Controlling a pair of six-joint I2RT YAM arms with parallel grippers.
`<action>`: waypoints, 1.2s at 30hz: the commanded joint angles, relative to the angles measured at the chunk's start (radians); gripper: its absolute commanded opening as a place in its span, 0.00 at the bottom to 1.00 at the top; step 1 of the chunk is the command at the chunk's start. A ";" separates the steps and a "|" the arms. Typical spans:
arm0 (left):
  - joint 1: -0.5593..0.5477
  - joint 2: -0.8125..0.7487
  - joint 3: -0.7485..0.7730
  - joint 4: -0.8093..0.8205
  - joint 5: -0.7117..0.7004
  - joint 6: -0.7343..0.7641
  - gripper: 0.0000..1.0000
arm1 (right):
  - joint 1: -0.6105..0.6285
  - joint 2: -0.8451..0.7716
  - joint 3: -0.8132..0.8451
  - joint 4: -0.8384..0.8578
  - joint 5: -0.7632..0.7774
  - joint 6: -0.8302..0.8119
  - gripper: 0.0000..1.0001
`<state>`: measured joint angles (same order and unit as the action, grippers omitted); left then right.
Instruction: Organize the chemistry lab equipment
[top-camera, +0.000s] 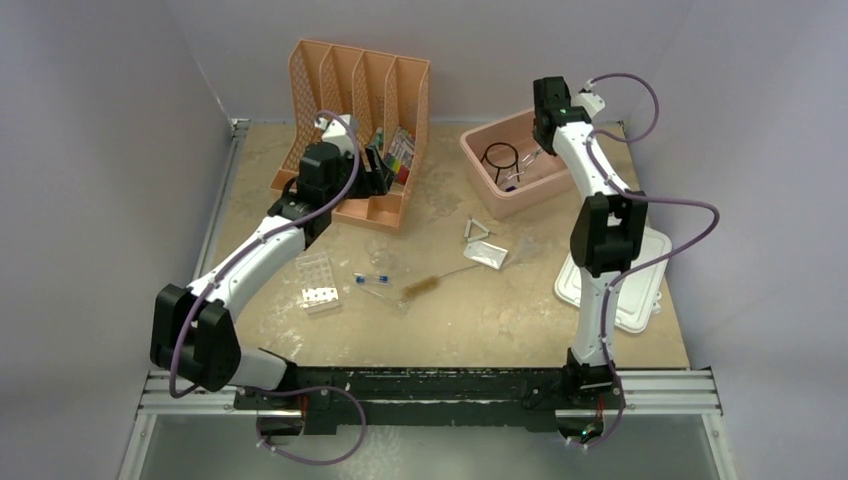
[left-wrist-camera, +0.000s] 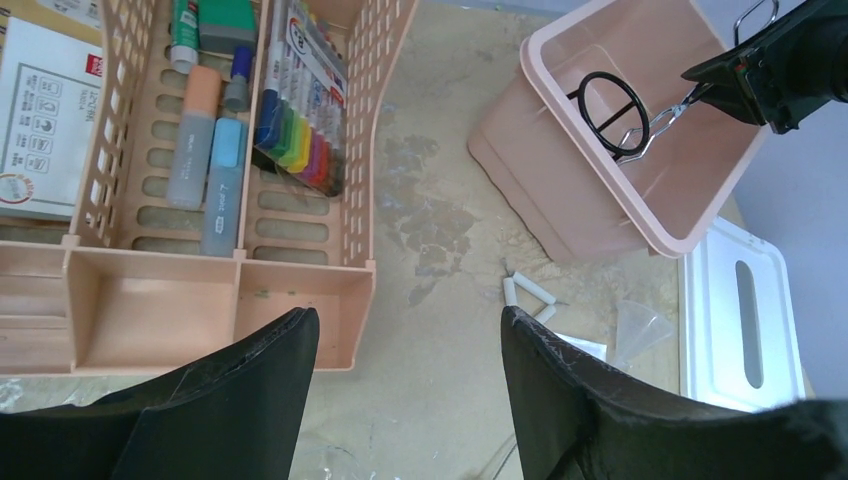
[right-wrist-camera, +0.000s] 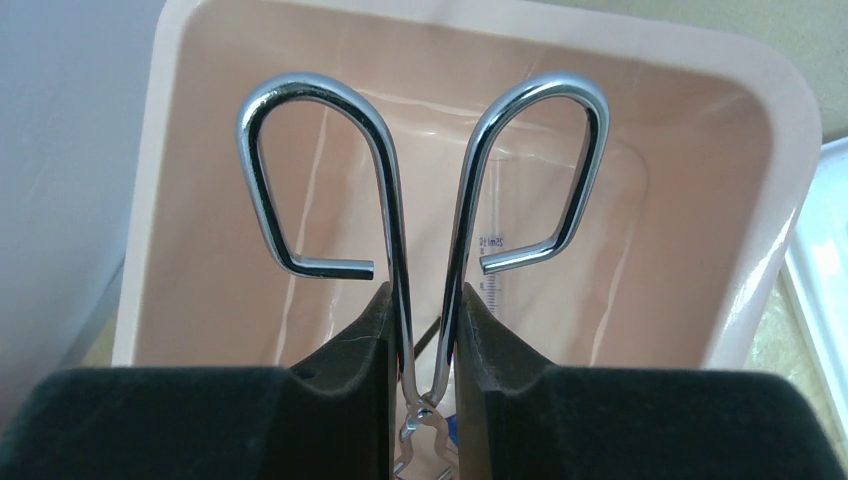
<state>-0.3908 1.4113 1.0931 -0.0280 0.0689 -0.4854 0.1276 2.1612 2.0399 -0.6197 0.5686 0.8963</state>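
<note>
marking: "25ml" beside scale ticks, faint | on: clear graduated vessel (right-wrist-camera: 497, 275) in pink tub (right-wrist-camera: 180, 70) | white card (left-wrist-camera: 40, 110), marker pack (left-wrist-camera: 300, 110): print illegible

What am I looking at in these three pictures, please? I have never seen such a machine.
These are two robot arms bolted to a table. The wide picture looks down from above; the other two come from a camera on each wrist. The left gripper is open and empty, near a peach organizer. The right gripper holds metal tongs over a pink tub. On the table lie a brush, a white rack, blue-capped tubes and a white lid.
</note>
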 joint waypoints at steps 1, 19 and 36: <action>0.009 -0.060 -0.026 0.031 -0.040 0.026 0.66 | 0.010 0.019 0.105 -0.103 0.083 0.140 0.03; 0.010 -0.071 -0.044 -0.008 -0.106 0.050 0.69 | 0.021 0.053 -0.030 -0.169 0.030 0.319 0.12; 0.010 -0.069 -0.023 -0.029 -0.097 0.081 0.69 | 0.015 0.075 -0.041 -0.181 0.036 0.376 0.42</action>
<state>-0.3870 1.3663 1.0485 -0.0784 -0.0338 -0.4343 0.1371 2.2692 1.9968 -0.7593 0.5762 1.2304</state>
